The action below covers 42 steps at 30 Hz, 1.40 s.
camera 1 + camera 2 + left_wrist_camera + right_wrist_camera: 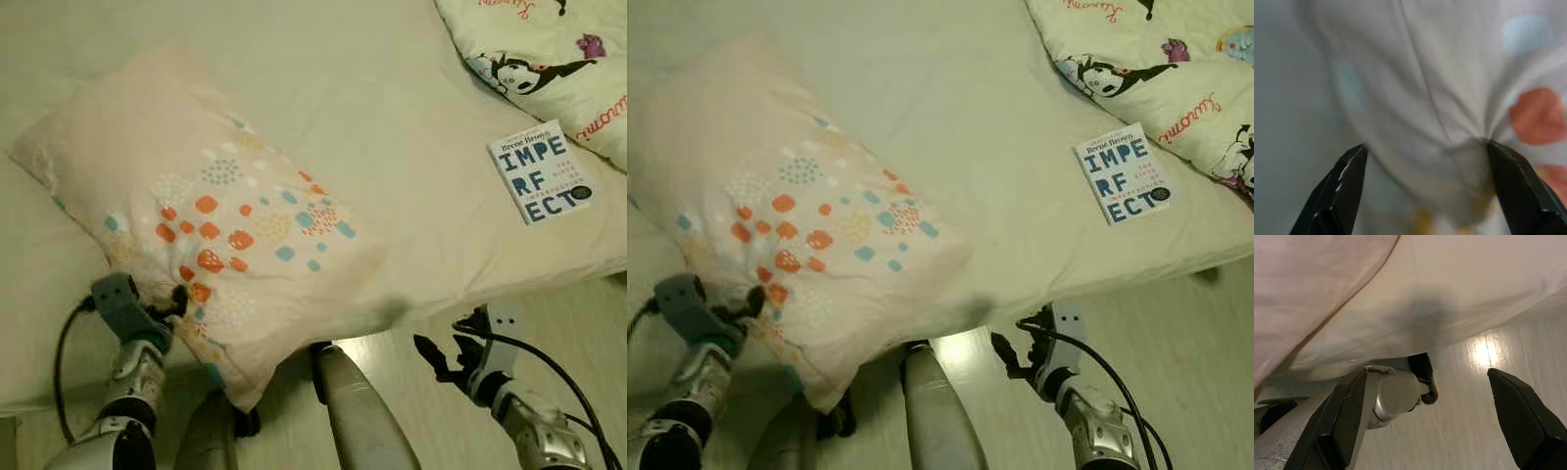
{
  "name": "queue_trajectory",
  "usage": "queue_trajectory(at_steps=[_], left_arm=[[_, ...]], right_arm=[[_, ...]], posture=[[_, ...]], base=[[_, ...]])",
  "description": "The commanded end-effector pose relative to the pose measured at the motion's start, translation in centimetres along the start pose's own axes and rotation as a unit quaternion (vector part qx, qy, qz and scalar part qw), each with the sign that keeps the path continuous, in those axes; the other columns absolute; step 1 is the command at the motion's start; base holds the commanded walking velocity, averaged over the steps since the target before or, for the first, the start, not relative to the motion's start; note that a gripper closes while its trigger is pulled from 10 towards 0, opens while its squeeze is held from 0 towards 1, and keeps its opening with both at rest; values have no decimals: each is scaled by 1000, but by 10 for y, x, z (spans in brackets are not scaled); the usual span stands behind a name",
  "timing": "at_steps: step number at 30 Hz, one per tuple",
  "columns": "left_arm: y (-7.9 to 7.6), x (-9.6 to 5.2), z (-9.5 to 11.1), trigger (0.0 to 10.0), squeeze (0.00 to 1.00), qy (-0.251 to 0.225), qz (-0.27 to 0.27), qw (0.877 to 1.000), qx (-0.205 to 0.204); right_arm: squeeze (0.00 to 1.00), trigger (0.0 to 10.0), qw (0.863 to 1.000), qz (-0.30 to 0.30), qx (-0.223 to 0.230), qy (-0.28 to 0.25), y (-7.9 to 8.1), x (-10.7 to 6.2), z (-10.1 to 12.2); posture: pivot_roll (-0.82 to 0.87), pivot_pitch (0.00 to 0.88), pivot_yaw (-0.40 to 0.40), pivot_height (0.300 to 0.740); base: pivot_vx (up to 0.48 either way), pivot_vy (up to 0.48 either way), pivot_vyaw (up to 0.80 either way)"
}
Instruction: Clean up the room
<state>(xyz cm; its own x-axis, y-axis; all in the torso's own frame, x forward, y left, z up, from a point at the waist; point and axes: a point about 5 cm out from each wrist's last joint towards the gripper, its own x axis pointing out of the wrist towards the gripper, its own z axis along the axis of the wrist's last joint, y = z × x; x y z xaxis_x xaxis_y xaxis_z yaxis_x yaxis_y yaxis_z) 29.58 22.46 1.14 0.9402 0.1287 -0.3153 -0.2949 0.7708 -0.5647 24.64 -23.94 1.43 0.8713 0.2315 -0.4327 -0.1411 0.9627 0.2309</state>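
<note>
The pillow (211,211) lies on the bed (392,108), one corner overhanging its edge. Left gripper (1425,161): fingers spread wide around a fold of pillow fabric. Right gripper (1425,401): fingers wide apart, holding nothing, above the floor (578,313). A book (540,172) lies beside the blanket (549,49)

"IMPERFECT", "Brené Brown" on book (541,171)
</note>
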Motion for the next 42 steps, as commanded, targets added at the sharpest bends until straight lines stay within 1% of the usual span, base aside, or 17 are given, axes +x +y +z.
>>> queue_trajectory(at_steps=[1, 2, 3, 4, 5, 7, 8, 10, 13, 14, 15, 19, 30, 32, 38, 40, 42], left_arm=[[-3, -7, -25, 10000, 0, 36, -36, 996, -77], [-3, -7, -25, 10000, 0, 36, -36, 996, -77], [-20, -5, -30, 10000, 0, 33, -74, 990, -116], [-20, -5, -30, 10000, 0, 33, -74, 990, -116], [-30, -3, -31, 10000, 0, 23, -93, 985, -145], [-40, 0, -28, 10000, 0, 9, -108, 979, -170], [-40, 0, -28, 10000, 0, 9, -108, 979, -170], [-50, 3, -24, 10000, 0, -3, -121, 977, -176], [-52, 4, -24, 10000, 0, -4, -124, 977, -174], [-57, 5, -23, 0, 0, -6, -134, 978, -161], [-57, 5, -23, 0, 0, -6, -134, 978, -161], [-60, 6, -21, 0, 0, -9, -144, 980, -135], [-61, 7, -14, 0, 0, -25, -153, 978, -138], [-66, 10, -8, 0, 0, -34, -162, 977, -137], [-76, 13, -2, 0, 0, -45, -182, 973, -133], [-91, 13, 0, 0, 0, -50, -217, 968, -116], [-93, 13, 0, 0, 0, -50, -220, 968, -113]], right_arm=[[0, 10000, 1000, -14, 12, 26, -5, -9, -15], [0, 10000, 1000, -14, 12, 26, -5, -9, -15], [0, 10000, 1000, -14, 9, 23, -5, -10, -12], [0, 10000, 1000, -14, 9, 23, -5, -10, -12], [0, 10000, 1000, -15, 9, 22, -6, -11, -11], [0, 10000, 1000, -17, 8, 22, -7, -11, -10], [0, 10000, 1000, -17, 8, 22, -7, -11, -10], [0, 10000, 1000, -18, 8, 22, -8, -11, -9], [0, 10000, 1000, -18, 8, 22, -7, -11, -9], [0, 10000, 1000, -18, 8, 20, -7, -11, -7], [0, 10000, 1000, -18, 8, 20, -7, -11, -7], [0, 10000, 1000, -20, 8, 18, -7, -10, -5], [0, 10000, 1000, -20, 12, 12, -4, -5, -2], [0, 10000, 1000, -19, 14, 8, -3, 0, 0], [0, 10000, 1000, -16, 17, 4, 1, 7, 2], [0, 10000, 1000, -9, 24, -2, 10, 18, 4], [0, 10000, 1000, -8, 25, -3, 12, 20, 4]], posture=[[-412, 489, 3, 740], [-412, 489, 3, 740], [-416, 489, 0, 740], [-416, 489, 0, 740], [-417, 489, -1, 740], [-418, 488, -3, 740], [-418, 488, -3, 740], [-418, 488, -2, 740], [-420, 487, -3, 740], [-422, 487, -2, 740], [-422, 487, -2, 740], [-415, 483, 5, 740], [-398, 462, 16, 740], [-384, 447, 27, 740], [-353, 422, 39, 740], [-323, 387, 55, 740], [-323, 387, 55, 740]], base=[[0, 0, 0], [0, 0, 0], [0, 0, 0], [0, 0, 0], [0, 0, 0], [0, 0, 0], [0, 0, 0], [0, 0, 0], [0, 0, 0], [0, 0, 0], [0, 0, 0], [0, 0, 0], [0, 0, 0], [0, 0, 0], [0, 0, 0], [0, 0, 0], [0, 0, 0]])
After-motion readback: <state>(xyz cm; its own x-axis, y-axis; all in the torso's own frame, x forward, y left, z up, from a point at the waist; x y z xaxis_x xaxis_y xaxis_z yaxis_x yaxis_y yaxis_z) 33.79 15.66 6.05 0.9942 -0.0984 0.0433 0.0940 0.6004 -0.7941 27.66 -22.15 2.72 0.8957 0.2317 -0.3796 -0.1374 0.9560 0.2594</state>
